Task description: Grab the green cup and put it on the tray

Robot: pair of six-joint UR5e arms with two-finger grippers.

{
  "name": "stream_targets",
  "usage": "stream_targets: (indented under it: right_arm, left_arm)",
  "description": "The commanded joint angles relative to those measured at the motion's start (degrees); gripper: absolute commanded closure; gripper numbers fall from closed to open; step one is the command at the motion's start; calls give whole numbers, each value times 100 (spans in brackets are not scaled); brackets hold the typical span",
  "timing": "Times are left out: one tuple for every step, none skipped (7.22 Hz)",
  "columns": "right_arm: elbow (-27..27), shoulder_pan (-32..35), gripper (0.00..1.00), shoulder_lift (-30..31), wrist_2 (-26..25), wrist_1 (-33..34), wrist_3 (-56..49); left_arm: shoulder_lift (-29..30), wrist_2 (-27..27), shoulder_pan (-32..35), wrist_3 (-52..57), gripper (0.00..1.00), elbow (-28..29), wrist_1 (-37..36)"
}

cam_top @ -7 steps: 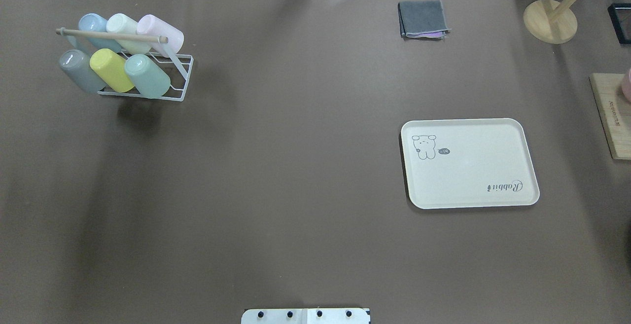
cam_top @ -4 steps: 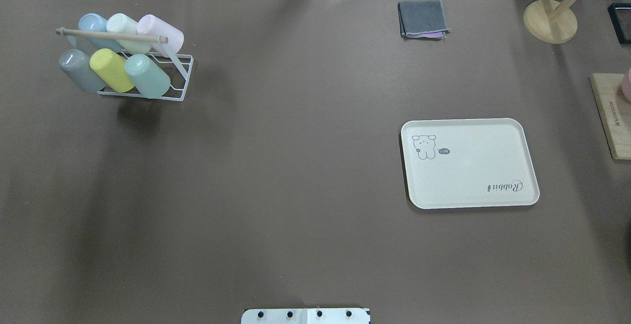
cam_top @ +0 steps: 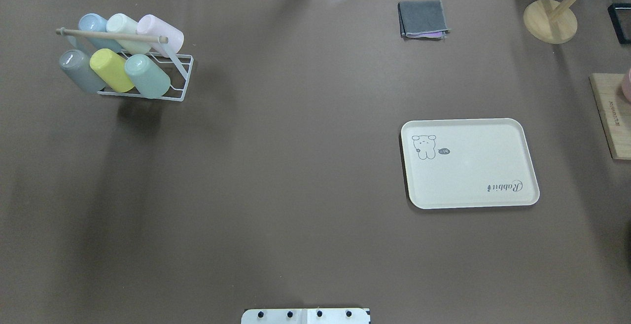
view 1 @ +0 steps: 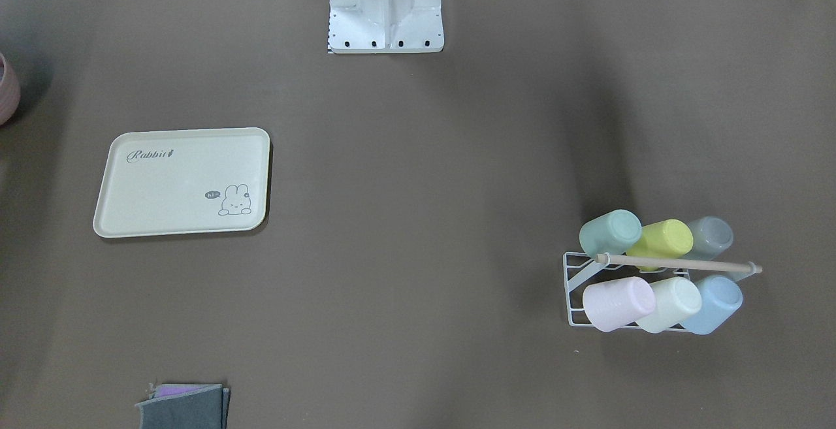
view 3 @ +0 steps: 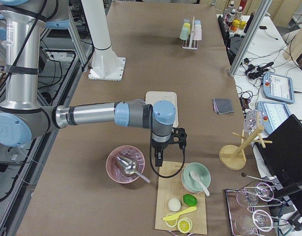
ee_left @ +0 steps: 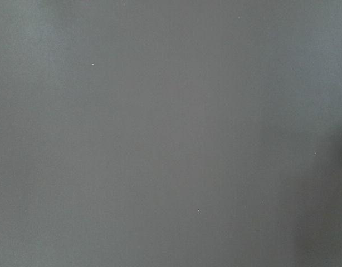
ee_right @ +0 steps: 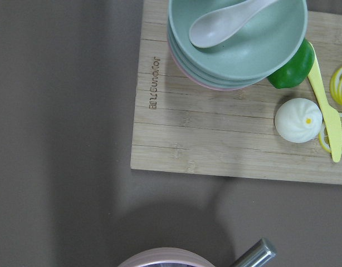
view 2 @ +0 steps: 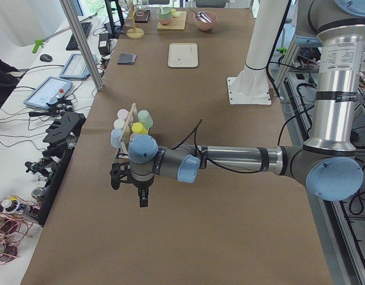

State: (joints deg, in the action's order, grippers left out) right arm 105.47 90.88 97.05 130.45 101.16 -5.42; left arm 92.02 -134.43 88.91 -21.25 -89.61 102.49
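Nothing on the table (cam_top: 296, 166) has shifted over the last second. My target, the green cup (cam_top: 147, 76), lies tilted on the white wire rack (cam_top: 182, 80), at the end of the row nearer my base, just beside the yellow cup (cam_top: 111, 70); the grey cup (cam_top: 79, 70) closes that row. Beyond the wooden bar (cam_top: 111, 35) lie the pink cup (cam_top: 160, 34), cream cup (cam_top: 121, 22) and blue cup (cam_top: 93, 22). The tray (cam_top: 468, 176) lies flat on my right side, well apart from the rack. My left tool (view 2: 130, 181) hangs over bare table at my left end; my right tool (view 3: 166, 142) hangs beside the cutting board (view 3: 180, 196). Both are empty; whether either is released or clenched I cannot tell.
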Motion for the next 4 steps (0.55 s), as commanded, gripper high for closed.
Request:
stream_targets:
  right_arm:
    - [0, 0, 0, -37, -2, 0, -12]
    - [0, 0, 0, -63, -2, 0, -3]
    - [0, 0, 0, -46, -2, 0, -3]
    - [0, 0, 0, -72, 15, -9, 6]
  left_arm:
    - [141, 40, 3, 7, 2, 14, -326]
    - [115, 31, 12, 7, 2, -21, -300]
    - [88, 40, 12, 50, 2, -65, -274]
    - [114, 353, 3, 42, 2, -187, -239]
